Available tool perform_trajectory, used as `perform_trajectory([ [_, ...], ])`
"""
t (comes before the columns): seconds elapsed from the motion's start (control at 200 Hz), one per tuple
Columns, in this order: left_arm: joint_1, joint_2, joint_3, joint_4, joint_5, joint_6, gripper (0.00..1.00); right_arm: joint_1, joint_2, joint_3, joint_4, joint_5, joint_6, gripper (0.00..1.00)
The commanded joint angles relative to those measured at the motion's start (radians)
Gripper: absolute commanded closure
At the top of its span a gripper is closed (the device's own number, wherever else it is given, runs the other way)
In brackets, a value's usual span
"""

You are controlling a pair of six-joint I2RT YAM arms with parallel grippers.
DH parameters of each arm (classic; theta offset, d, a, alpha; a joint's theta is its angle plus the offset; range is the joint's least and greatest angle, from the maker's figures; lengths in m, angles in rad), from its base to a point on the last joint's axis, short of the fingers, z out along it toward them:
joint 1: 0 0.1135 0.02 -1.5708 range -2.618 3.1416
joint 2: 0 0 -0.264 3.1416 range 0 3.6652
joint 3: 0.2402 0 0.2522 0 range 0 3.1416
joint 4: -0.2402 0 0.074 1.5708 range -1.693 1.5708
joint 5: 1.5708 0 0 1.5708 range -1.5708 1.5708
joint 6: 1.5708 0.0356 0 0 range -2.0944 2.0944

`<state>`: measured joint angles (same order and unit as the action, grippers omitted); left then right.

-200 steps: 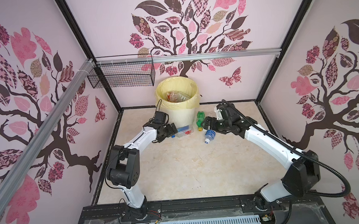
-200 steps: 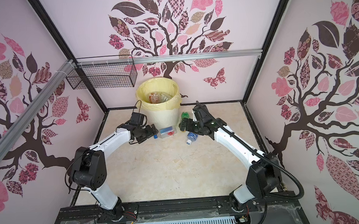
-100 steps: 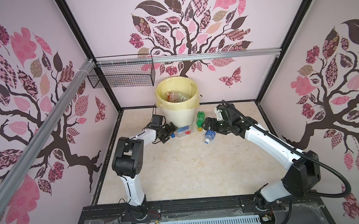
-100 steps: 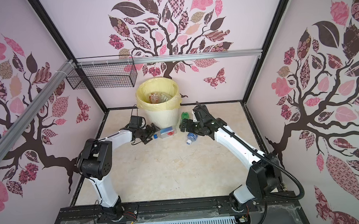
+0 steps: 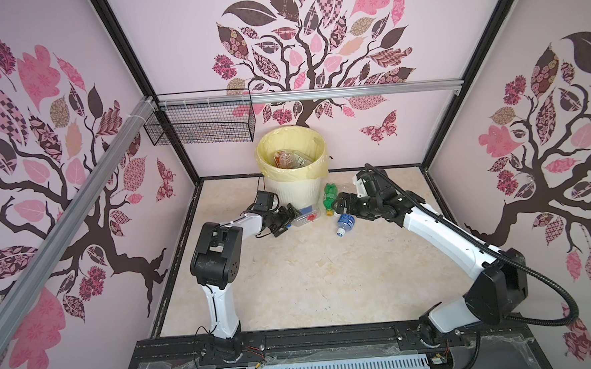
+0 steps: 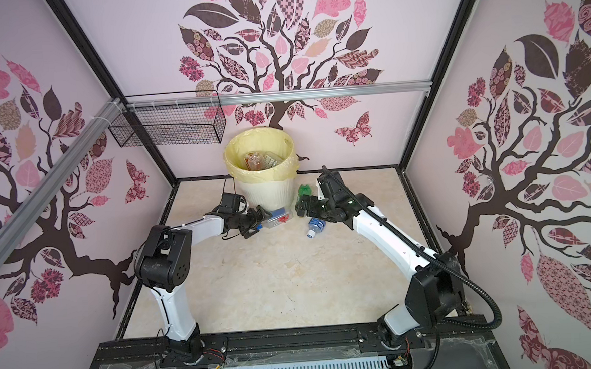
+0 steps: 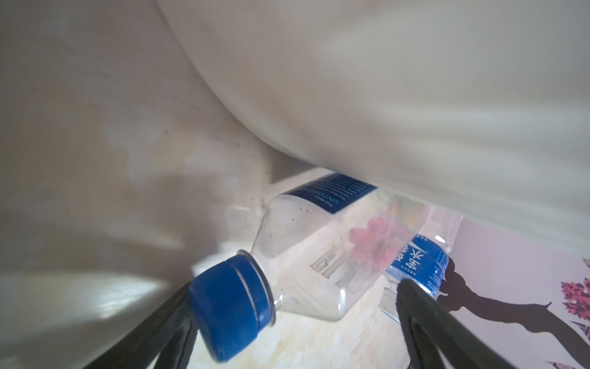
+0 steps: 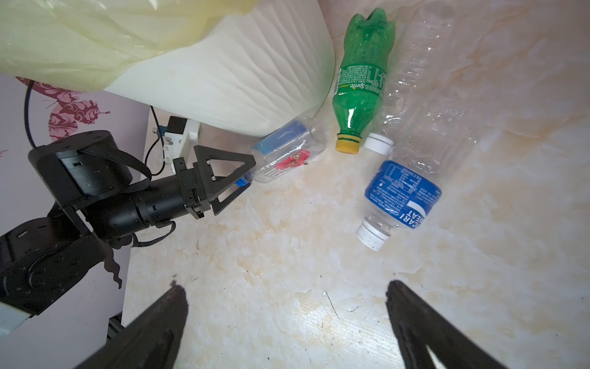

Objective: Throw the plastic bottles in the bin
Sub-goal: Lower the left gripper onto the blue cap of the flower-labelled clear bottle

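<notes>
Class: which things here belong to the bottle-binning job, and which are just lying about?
Job: yellow-lined cream-white ribbed plastic bin; square clear bottle with blue cap; green bottle with yellow cap; blue-labelled clear bottle; unlabelled clear bottle with white cap.
Just there: black wire mesh basket; aluminium rail.

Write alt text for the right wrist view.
Four bottles lie on the floor by the white bin: green bottle, clear bottle, blue-labelled bottle, square bottle. The open left gripper straddles the square one's cap; the right gripper hangs open.
</notes>
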<state>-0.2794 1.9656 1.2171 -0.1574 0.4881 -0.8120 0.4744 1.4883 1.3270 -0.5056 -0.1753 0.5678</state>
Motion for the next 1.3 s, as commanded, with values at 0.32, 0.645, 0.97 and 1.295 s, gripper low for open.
perform_trajectory([
  [0.32,-0.184,-0.062,0.035,-0.061,-0.021,0.094,0.03,-0.007,-0.056,0.010,-0.015,0.026,-0.007,0.00],
  [0.645,-0.207,-0.192,0.038,-0.248,-0.233,0.264,0.03,-0.011,-0.072,-0.006,-0.011,0.027,-0.006,0.00],
  [0.97,-0.207,-0.146,0.101,-0.276,-0.421,0.351,0.04,-0.014,-0.072,-0.016,-0.008,0.020,0.004,0.00],
  [1.295,-0.213,-0.081,0.087,-0.199,-0.413,0.427,0.14,-0.025,-0.081,-0.009,-0.044,0.037,-0.012,0.00],
])
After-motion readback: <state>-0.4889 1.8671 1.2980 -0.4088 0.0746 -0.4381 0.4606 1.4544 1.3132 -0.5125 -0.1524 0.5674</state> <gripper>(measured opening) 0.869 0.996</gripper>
